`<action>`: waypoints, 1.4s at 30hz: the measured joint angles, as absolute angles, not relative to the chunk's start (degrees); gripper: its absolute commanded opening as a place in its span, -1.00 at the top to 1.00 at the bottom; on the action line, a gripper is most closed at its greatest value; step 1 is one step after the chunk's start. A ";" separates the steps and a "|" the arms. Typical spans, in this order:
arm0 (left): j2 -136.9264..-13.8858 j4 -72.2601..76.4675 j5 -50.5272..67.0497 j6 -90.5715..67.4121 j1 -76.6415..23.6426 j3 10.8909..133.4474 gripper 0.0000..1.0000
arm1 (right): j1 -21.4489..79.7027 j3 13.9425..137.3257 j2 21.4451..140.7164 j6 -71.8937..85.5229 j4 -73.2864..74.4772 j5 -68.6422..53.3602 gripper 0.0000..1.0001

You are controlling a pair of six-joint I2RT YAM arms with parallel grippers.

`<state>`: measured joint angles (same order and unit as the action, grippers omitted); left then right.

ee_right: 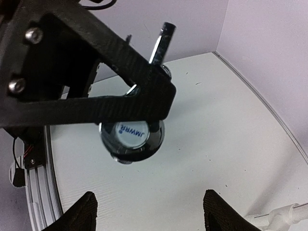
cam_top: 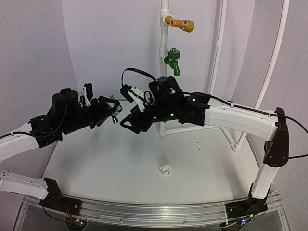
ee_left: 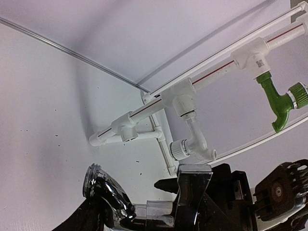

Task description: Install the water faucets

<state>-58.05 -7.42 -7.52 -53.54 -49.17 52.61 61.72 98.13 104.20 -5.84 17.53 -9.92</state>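
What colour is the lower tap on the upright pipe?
The lower tap is white; clearest in the left wrist view.

Gleaming silver on metal tap [ee_left: 108, 192], blue lettering on white cap [ee_right: 131, 134]. Showing white on plastic fitting [cam_top: 165, 168], green on spouted tap [cam_top: 172, 61], brass-yellow on upper tap [cam_top: 184, 24].

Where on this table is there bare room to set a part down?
Bare table lies between the left arm and the white fitting, and again from the fitting to the right arm. Further back it is crowded: the left gripper, holding the metal tap, meets the right gripper before the pipe stand.
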 measured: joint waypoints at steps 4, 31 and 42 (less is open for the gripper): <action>-57.17 -4.85 -8.12 -55.93 -49.17 50.94 -0.02 | 61.96 102.40 107.23 -4.92 17.35 -9.89 -0.33; -55.42 0.54 -8.80 -57.73 -49.01 50.05 -0.02 | 63.70 111.87 115.94 -3.38 17.58 -5.92 0.30; -55.11 1.11 -9.23 -58.58 -49.01 49.36 -0.02 | 64.19 112.84 115.94 -3.71 17.63 -5.48 0.72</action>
<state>-55.11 1.11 -9.23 -58.58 -49.01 49.36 64.19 112.84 115.94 -3.71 17.63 -5.48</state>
